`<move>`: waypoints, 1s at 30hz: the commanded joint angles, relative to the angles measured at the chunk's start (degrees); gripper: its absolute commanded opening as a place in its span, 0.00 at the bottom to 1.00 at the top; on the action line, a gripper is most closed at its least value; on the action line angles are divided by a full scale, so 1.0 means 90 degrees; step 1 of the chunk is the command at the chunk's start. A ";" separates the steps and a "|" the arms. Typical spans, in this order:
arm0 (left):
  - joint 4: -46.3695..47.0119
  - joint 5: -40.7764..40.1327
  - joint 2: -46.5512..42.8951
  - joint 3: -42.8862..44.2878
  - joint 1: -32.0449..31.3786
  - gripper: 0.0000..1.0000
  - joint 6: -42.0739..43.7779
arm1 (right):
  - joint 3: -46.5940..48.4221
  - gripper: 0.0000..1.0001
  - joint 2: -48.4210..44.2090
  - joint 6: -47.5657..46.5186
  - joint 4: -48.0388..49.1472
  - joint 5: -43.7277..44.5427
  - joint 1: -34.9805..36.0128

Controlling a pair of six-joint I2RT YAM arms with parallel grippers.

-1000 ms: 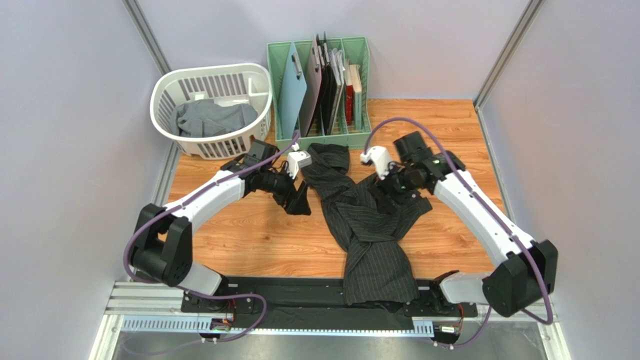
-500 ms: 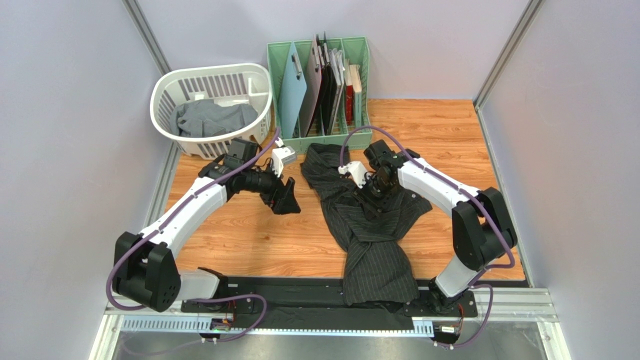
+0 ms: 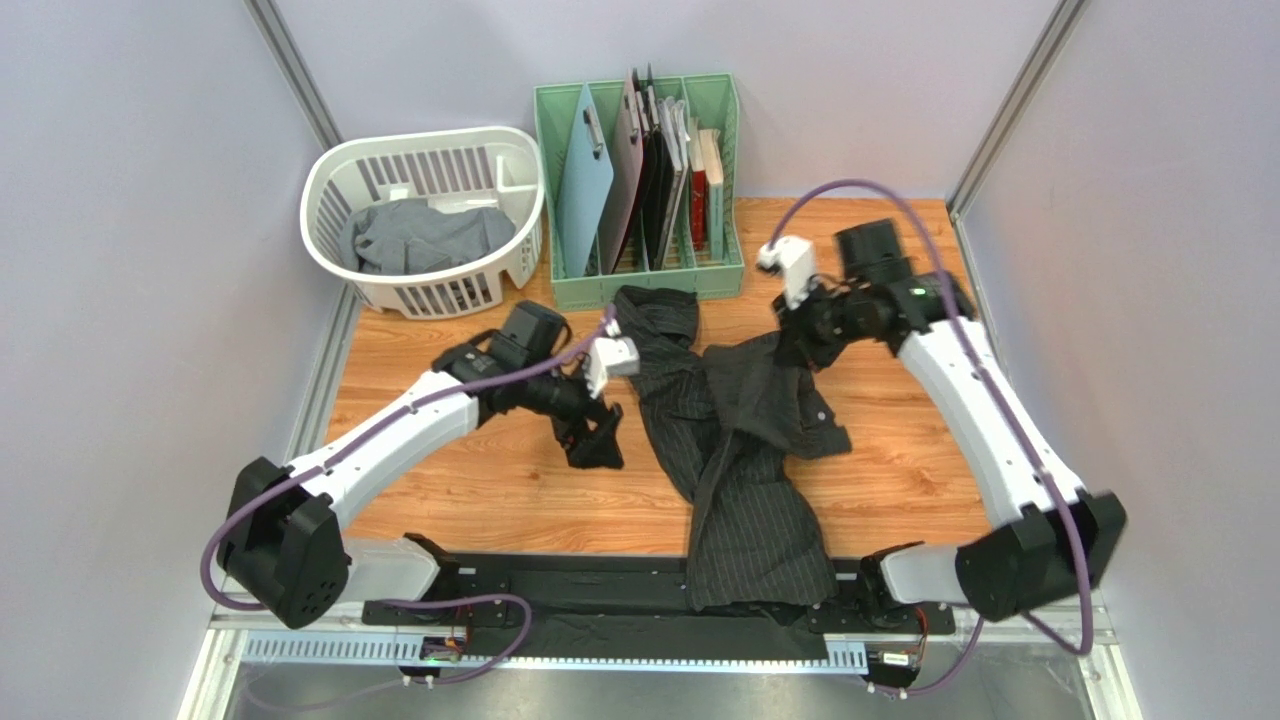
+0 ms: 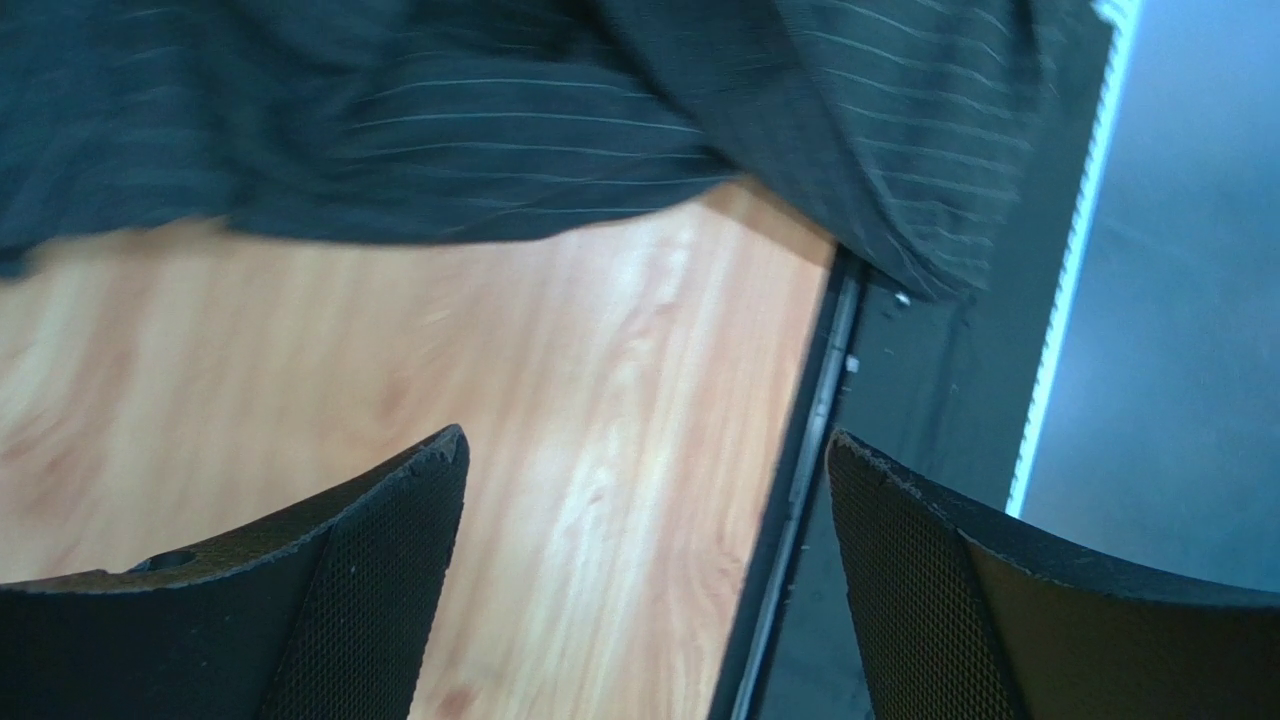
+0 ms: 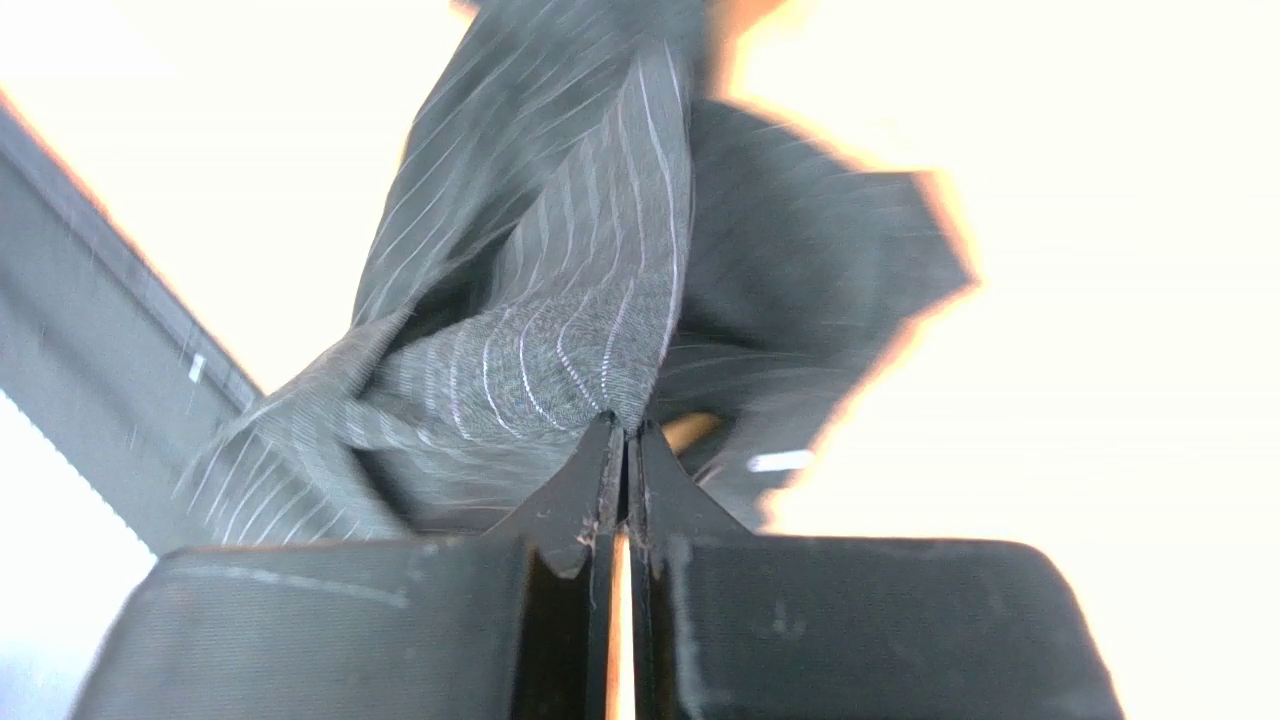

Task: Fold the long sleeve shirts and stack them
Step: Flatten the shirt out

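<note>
Black pinstriped shirt [image 3: 744,450] lies bunched down the middle of the tabletop [image 3: 466,488]. One end is near the far edge by the green rack [image 3: 646,282], the other hangs over the near edge onto the black rail [image 3: 601,578]. Right fingers [image 5: 607,468] are clenched on a thin fold of its cloth, and that part is raised toward the far right corner. Left fingers [image 3: 598,438] are spread wide, holding nothing, low over bare wood just left of the shirt. Grey shirt [image 3: 425,236] sits in the white basket [image 3: 425,140] at the far left corner.

We judge the cloth light, limp and not slippery. It drapes and twists, so one pinch drags the rest along. We'd take it at shoulder seams or hem corners, one per arm, not mid-panel, so it spreads flat.
</note>
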 commanded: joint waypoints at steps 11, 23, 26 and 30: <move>0.2905 -0.0273 0.2291 0.0218 -0.2430 0.98 -0.2691 | 0.0385 0.00 -0.1244 0.2012 0.1219 -0.0515 -0.1854; 0.3258 0.0577 0.2285 0.0209 -0.2421 0.24 -0.3122 | 0.0824 0.00 -0.1508 0.2649 0.1971 -0.0006 -0.2362; 0.2498 0.0723 0.1973 0.0423 -0.1904 0.00 -0.2742 | 0.0902 0.00 -0.1606 0.2756 0.2128 0.0052 -0.2362; 0.1375 0.1211 0.1493 0.0638 -0.0723 0.00 -0.2244 | 0.0970 0.00 -0.1762 0.2942 0.2498 0.0140 -0.2362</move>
